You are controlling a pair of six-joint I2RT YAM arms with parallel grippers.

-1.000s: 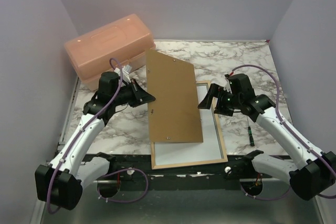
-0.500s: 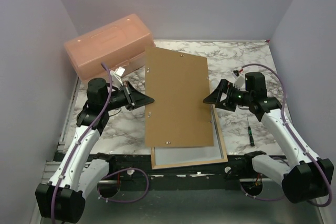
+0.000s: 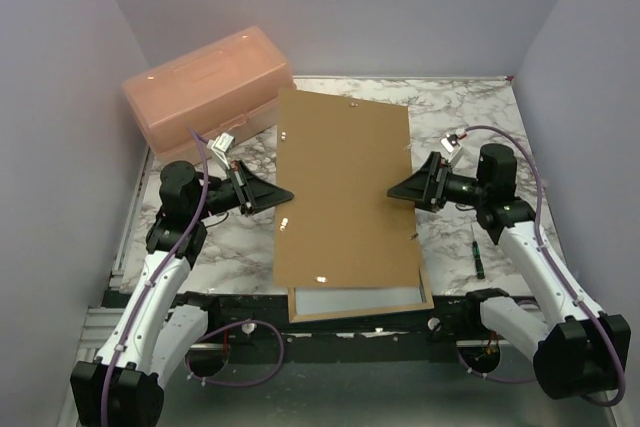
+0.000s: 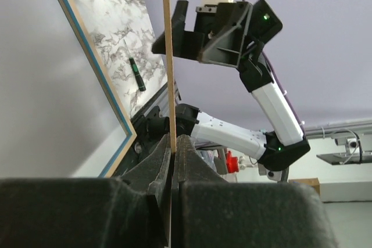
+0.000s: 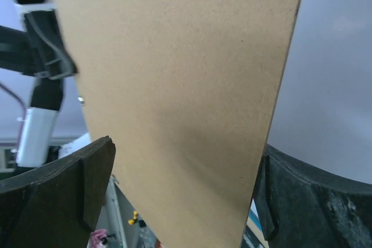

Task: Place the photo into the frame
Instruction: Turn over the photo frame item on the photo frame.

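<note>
The frame (image 3: 426, 297) lies flat on the table, wood face up, mostly covered by a flat brown backing board (image 3: 345, 197) held above it. A white sheet (image 3: 350, 297) fills the frame's opening; it looks like the photo's plain back. My left gripper (image 3: 285, 193) is shut on the board's left edge, and the left wrist view shows the thin board edge (image 4: 168, 56) pinched at my gripper (image 4: 174, 143). My right gripper (image 3: 395, 190) stands open at the board's right edge. In the right wrist view the board's face (image 5: 174, 74) spans the gap of my gripper (image 5: 183, 196), wide fingers (image 5: 93, 178) either side.
A translucent pink storage box (image 3: 205, 87) sits at the back left. A small green-handled screwdriver (image 3: 478, 259) lies on the marble table (image 3: 470, 117) right of the frame, also seen as the screwdriver (image 4: 135, 74) in the left wrist view. Grey walls close in three sides.
The backing board has swung up and to the right, now covering most of the frame. The right gripper rose at the board's right edge; the left arm rose too, still gripping.
</note>
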